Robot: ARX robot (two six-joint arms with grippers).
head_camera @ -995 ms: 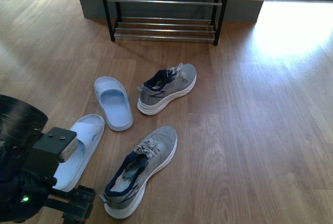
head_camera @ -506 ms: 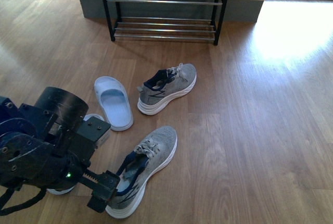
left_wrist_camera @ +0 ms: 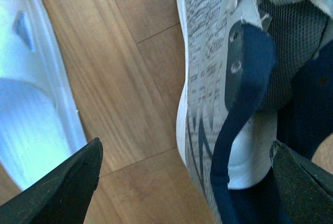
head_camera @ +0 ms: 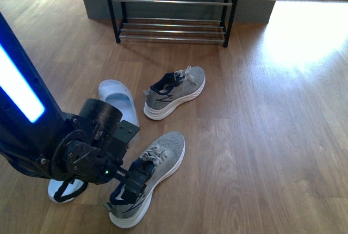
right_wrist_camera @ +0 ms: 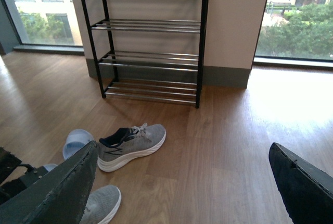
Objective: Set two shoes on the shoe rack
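Front view: the near sneaker (head_camera: 166,152) lies on the wooden floor (head_camera: 272,136), its toe pointing toward the shoe rack (head_camera: 173,0), which stands well apart at the wall. The far sneaker (head_camera: 175,92) lies on the floor between the two. The left gripper (head_camera: 133,182) hangs low over the near sneaker's heel opening. In the left wrist view its fingers are spread, one over the navy lining and the other over bare floor beside a pale blue slide (left_wrist_camera: 31,104), gripping nothing. The right gripper (right_wrist_camera: 187,182) is likewise spread wide and empty, well apart from both sneakers. A second slide (head_camera: 117,100) lies just beside the far sneaker.
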